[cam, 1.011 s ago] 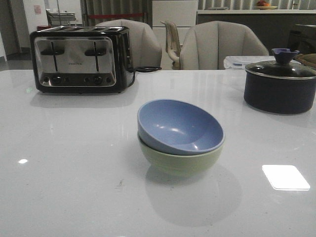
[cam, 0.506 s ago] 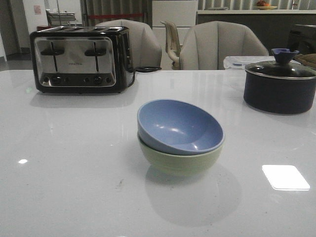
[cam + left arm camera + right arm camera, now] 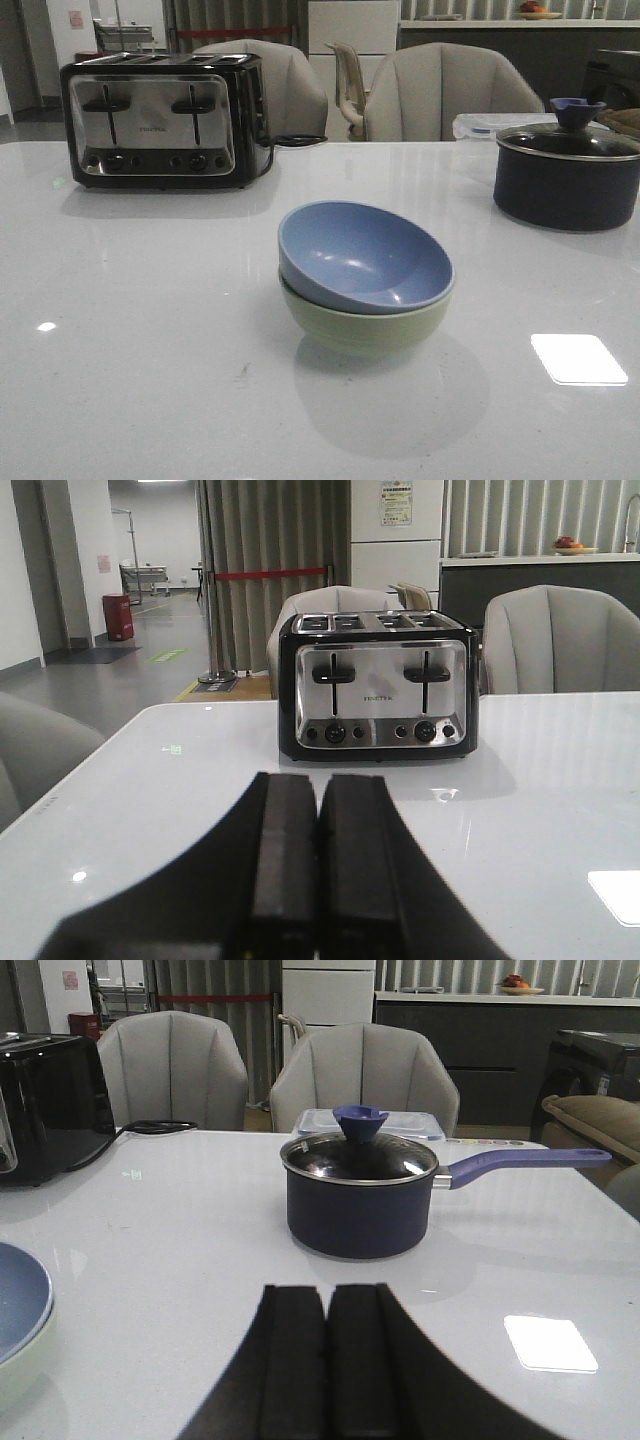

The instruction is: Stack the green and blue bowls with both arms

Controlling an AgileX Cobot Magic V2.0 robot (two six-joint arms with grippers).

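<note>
The dusty blue bowl (image 3: 365, 257) sits tilted inside the pale green bowl (image 3: 360, 328) at the middle of the white table (image 3: 150, 330). No arm shows in the front view. My left gripper (image 3: 319, 780) is shut and empty, low over the table and facing the toaster. My right gripper (image 3: 329, 1292) is shut and empty, facing the navy pot. The stacked bowls show at the edge of the right wrist view: the blue bowl (image 3: 18, 1300) over the green rim (image 3: 20, 1365), apart from the gripper.
A black and chrome toaster (image 3: 160, 120) stands at the back left, also in the left wrist view (image 3: 378, 685). A dark navy lidded pot (image 3: 565, 170) stands at the back right, with its long handle (image 3: 525, 1160) showing in the right wrist view. Grey chairs (image 3: 440, 95) line the far edge.
</note>
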